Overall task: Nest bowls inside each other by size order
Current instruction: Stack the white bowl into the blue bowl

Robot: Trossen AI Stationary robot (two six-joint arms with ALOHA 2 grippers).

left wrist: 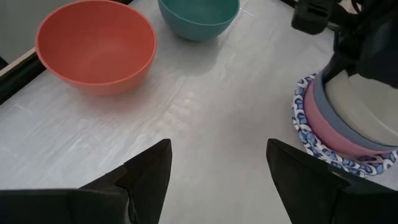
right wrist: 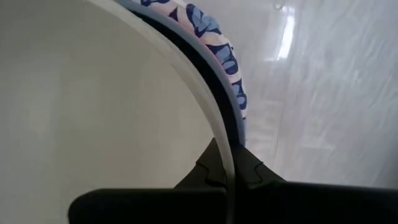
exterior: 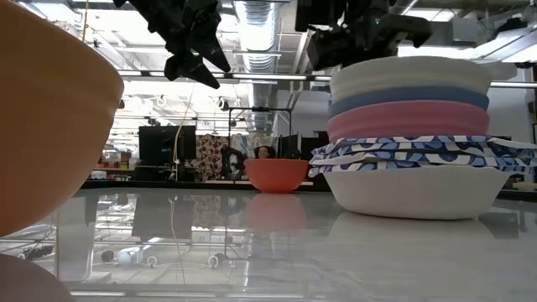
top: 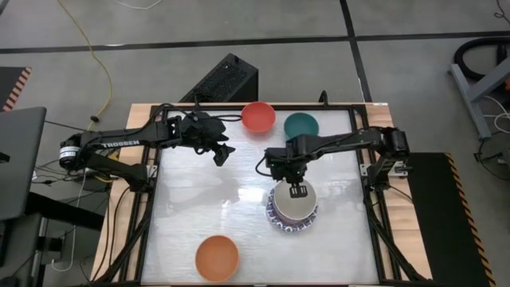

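A stack of bowls (top: 292,209) stands right of the table's middle. Patterned blue-and-white bowls (exterior: 411,155) are at the bottom, then a pink bowl (exterior: 403,122), a blue bowl (exterior: 411,96) and a cream bowl (exterior: 411,74) on top. My right gripper (top: 299,190) is over the stack's far side, shut on the cream bowl. My left gripper (left wrist: 217,180) is open and empty above the table left of the stack, also seen from above (top: 222,154). A red bowl (top: 258,116) and a teal bowl (top: 300,124) rest at the far edge. An orange bowl (top: 217,257) rests near the front. My right gripper holds the cream bowl by its rim (right wrist: 227,163), on the bowl's far side. One finger is inside the bowl and one outside, pinching the thin wall. The fingers come from above, pointing down. The bowl sits nested in the blue bowl, level on the stack.
The wooden table frame (top: 374,239) runs round the white top. There is open table surface (top: 199,207) left of the stack and between the stack and the orange bowl. The orange bowl looms at the left of the low view (exterior: 50,126).
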